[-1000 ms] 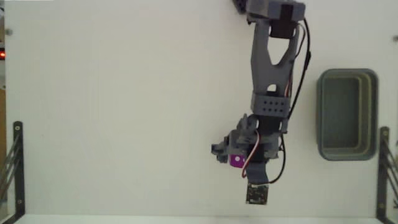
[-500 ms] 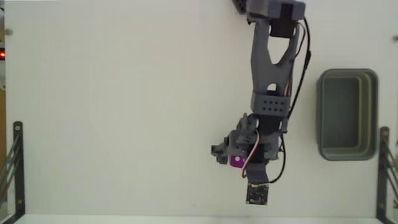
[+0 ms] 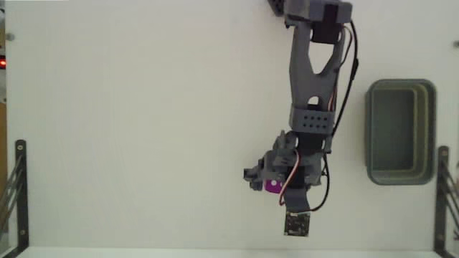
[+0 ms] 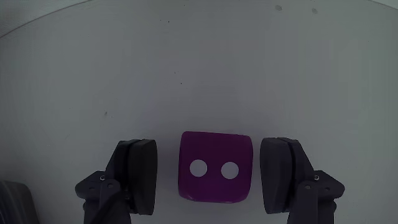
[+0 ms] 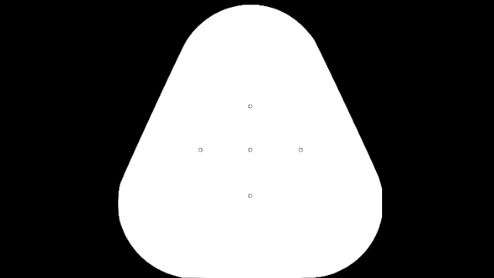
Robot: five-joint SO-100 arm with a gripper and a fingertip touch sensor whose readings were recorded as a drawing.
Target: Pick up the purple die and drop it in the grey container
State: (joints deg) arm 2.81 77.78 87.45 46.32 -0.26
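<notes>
White table (image 4: 199,62); gripper (image 4: 214,174) straddles purple die (image 4: 215,167), gaps both sides

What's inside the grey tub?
Nothing that shows: the tub looks empty, just its bare grey floor. The die sits on the table between the open fingers, not in it.
</notes>
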